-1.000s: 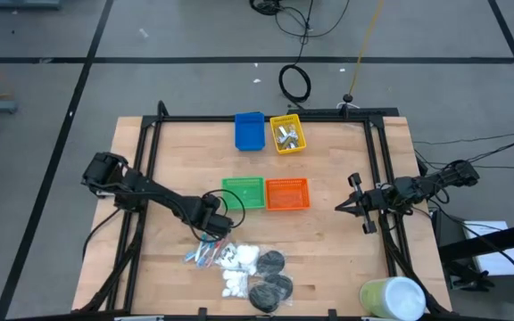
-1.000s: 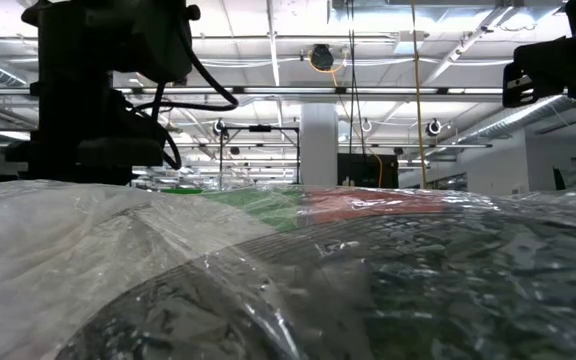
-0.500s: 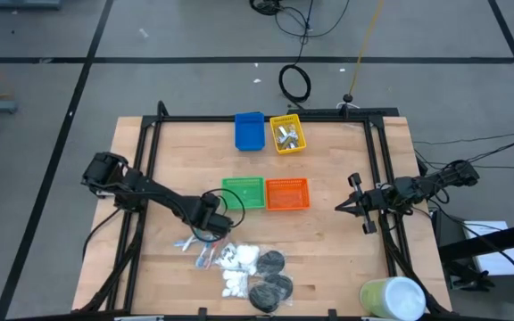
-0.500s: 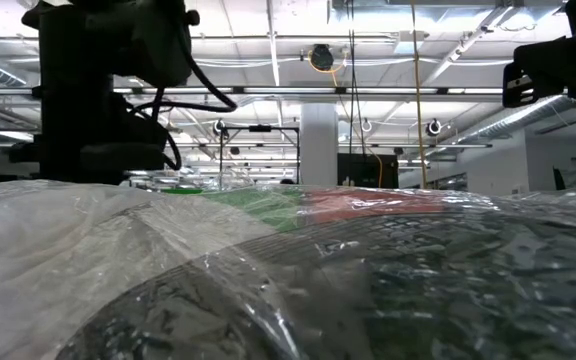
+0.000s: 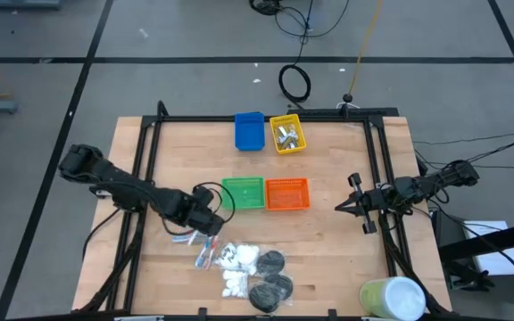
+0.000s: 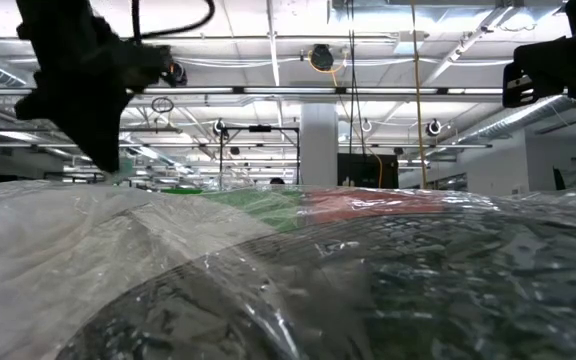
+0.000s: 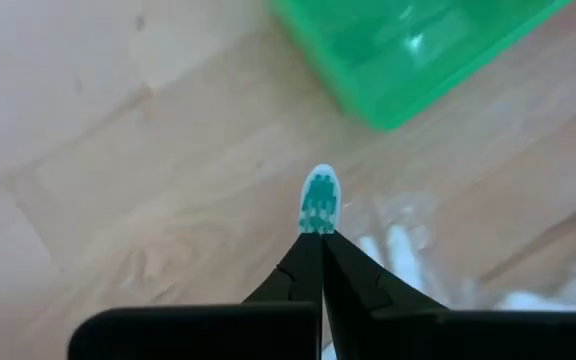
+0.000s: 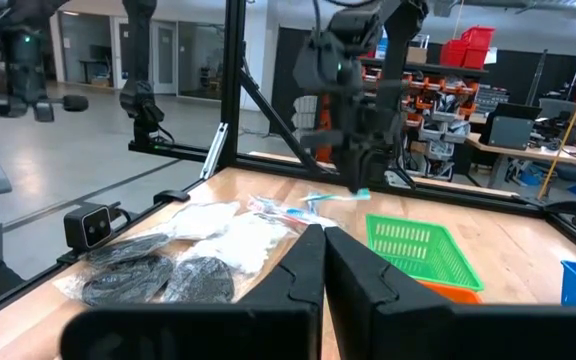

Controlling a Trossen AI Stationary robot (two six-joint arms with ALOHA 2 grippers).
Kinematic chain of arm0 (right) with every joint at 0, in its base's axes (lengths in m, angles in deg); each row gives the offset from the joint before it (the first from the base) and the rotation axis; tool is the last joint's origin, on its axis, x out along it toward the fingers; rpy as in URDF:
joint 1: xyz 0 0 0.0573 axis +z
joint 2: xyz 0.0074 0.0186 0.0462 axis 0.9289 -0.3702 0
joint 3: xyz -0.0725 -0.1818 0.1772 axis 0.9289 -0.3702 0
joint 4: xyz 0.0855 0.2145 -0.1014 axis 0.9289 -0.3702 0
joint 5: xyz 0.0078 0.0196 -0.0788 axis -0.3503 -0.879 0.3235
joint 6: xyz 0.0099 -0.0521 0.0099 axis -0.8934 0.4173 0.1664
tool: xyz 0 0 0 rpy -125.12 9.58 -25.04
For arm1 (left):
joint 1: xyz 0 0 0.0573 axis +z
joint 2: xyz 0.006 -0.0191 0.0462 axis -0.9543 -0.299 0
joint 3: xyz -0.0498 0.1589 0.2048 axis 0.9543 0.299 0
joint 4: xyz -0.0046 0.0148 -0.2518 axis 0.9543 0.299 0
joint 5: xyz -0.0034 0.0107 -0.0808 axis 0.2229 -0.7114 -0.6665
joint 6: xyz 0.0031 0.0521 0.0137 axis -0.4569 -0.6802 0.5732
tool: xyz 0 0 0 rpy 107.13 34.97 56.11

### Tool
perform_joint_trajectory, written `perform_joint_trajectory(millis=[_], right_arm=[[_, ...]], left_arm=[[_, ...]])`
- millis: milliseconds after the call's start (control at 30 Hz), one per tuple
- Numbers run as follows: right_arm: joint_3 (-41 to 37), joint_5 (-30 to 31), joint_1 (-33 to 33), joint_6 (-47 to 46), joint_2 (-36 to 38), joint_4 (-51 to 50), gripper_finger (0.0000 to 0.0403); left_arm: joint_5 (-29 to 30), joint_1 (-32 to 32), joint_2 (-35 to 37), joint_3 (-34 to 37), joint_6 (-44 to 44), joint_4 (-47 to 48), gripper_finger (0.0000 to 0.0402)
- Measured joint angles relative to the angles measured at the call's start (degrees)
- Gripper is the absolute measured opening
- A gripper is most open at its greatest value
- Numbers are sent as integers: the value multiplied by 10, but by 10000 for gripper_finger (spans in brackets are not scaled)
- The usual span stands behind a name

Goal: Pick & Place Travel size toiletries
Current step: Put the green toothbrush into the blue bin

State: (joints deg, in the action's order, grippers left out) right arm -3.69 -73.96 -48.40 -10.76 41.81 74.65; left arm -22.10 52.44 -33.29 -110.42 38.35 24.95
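One toothbrush [image 7: 319,200] pinched in left tool [image 7: 320,236]; right tool [image 8: 322,232] closed, empty; four bins [image 5: 243,192].

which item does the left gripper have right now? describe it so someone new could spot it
On the wooden table, find the green bin beside the orange bin near the middle. Just off the green bin's near-left corner, the left gripper is shut on a toothbrush, a thin stick with a white head and teal bristles. Unlike the other toothbrushes in the pile, it is lifted off the table.
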Motion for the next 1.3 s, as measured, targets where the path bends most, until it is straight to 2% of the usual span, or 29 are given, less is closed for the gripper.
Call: perform_joint_trajectory(millis=[200, 367, 567, 667, 800, 933, 1100, 1300], right_arm=[[0, 0, 0, 0, 0, 0, 0], [0, 0, 0, 0, 0, 0, 0], [0, 0, 0, 0, 0, 0, 0], [0, 0, 0, 0, 0, 0, 0], [0, 0, 0, 0, 0, 0, 0], [0, 0, 0, 0, 0, 2, 0], [0, 0, 0, 0, 0, 2, 0], [0, 0, 0, 0, 0, 3, 0]], left_arm=[[59, -2, 59, -1, -20, -5, 2], [107, 13, 102, -1, -92, -56, 1], [169, 71, 153, -1, -270, -198, 0], [173, 125, 164, -2, -394, -316, 0], [130, 216, 166, -2, -520, -436, 0], [62, 325, 154, -2, -572, -499, 0], [-54, 455, 100, -2, -585, -585, 0], [-164, 541, -17, -2, -541, -737, 0]])
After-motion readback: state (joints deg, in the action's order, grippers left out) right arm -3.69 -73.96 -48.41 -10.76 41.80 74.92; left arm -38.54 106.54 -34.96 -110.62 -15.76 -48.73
